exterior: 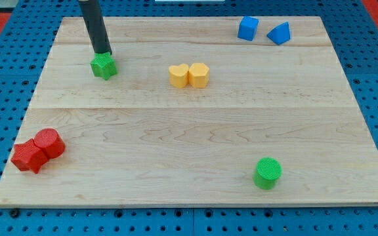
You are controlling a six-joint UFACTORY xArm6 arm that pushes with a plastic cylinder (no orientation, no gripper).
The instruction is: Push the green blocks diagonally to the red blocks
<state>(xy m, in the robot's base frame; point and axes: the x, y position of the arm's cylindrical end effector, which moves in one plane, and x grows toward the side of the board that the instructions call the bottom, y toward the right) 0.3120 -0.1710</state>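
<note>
A green star-shaped block [104, 67] sits at the board's upper left. My tip [102, 53] stands just above it in the view, touching or nearly touching its top edge. A green cylinder [268, 173] sits at the lower right. Two red blocks lie together at the lower left: a red cylinder [48, 143] and a red star-shaped block [27, 157], touching each other.
Two yellow blocks [189, 75] sit side by side above the board's middle. A blue cube [247, 28] and a blue triangular block [279, 33] sit at the upper right. The wooden board [189, 131] lies on a blue pegboard.
</note>
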